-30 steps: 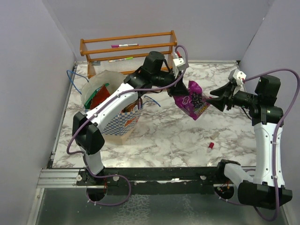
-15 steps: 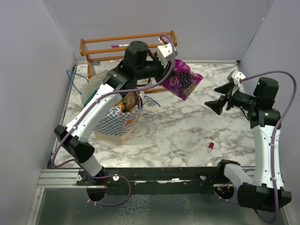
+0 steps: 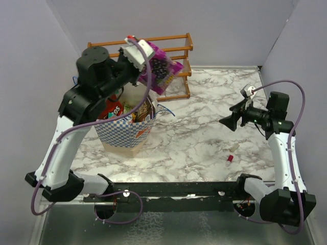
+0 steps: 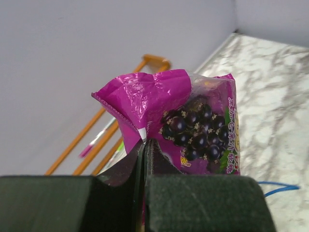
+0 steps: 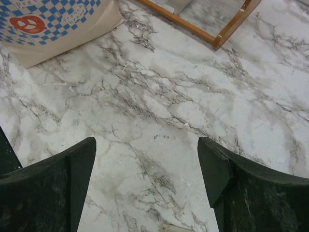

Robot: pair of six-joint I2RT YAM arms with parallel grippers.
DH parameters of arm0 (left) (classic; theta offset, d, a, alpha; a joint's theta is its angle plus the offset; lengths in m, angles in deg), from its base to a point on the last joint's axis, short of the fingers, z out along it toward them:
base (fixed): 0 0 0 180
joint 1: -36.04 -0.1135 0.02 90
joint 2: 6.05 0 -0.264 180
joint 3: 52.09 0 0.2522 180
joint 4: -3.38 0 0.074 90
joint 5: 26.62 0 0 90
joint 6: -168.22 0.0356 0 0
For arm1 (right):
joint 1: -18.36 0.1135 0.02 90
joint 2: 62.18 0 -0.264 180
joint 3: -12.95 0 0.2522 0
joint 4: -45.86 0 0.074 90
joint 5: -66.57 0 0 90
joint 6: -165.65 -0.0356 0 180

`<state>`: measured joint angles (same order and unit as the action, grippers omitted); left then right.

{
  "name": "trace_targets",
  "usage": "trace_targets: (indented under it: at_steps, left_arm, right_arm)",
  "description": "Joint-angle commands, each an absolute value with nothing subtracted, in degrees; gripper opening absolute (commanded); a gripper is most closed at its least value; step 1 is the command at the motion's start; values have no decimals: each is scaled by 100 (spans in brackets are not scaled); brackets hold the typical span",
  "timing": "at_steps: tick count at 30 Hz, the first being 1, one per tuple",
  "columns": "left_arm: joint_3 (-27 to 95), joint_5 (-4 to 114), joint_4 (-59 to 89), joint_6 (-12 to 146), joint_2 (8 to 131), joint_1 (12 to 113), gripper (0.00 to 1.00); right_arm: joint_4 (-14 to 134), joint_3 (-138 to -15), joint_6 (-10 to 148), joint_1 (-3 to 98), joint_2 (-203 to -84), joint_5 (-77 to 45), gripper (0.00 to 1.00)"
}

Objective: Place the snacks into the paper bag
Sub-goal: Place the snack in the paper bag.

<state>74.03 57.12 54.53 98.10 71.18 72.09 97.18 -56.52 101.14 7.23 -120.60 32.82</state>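
Note:
My left gripper (image 3: 144, 65) is shut on the top edge of a magenta candy pack (image 3: 161, 70) printed with dark berries, holding it high in the air above and just right of the paper bag (image 3: 127, 132). The pack fills the left wrist view (image 4: 193, 125), with the gripper (image 4: 145, 145) pinched on its corner. The blue-and-white checkered bag stands upright on the left of the table, with a red packet (image 3: 111, 109) and a brown packet (image 3: 144, 108) showing inside. Its corner with the orange mark shows in the right wrist view (image 5: 43, 19). My right gripper (image 3: 228, 119) is open and empty above the marble, also seen from the right wrist (image 5: 147, 154).
A wooden rack (image 3: 173, 56) stands against the back wall behind the held pack; its foot shows in the right wrist view (image 5: 227, 29). A tiny red-pink cap (image 3: 230, 158) lies on the marble near the front right. Purple walls enclose the table on three sides.
My left arm has swung left and upward, carrying the magenta pack from mid-table to above the bag. My right gripper let go of the pack, moved lower and opened wider.

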Motion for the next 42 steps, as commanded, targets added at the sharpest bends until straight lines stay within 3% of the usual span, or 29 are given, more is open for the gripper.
trace_targets:
  at_steps: [1,10,25,42]
  left_arm:
    - [7373,6616,5604,10599,6435,6780,0]
    - [6332,7312,6362,11121,5761,6285,0]
    - [4312,8255,5951,11535,5869,6286,0]
    - [3410,8237,5554,11096,6274,6286,0]
  right_arm:
    - [9131,-5305,9866,738,-12047,3110,87]
    - [8855,-5081,9758,738,-12106,2838,87]
    - [8722,-4754,9798,738,-11806,2656,87]
    - [8694,-4727,9848,738,-11738,2496,87]
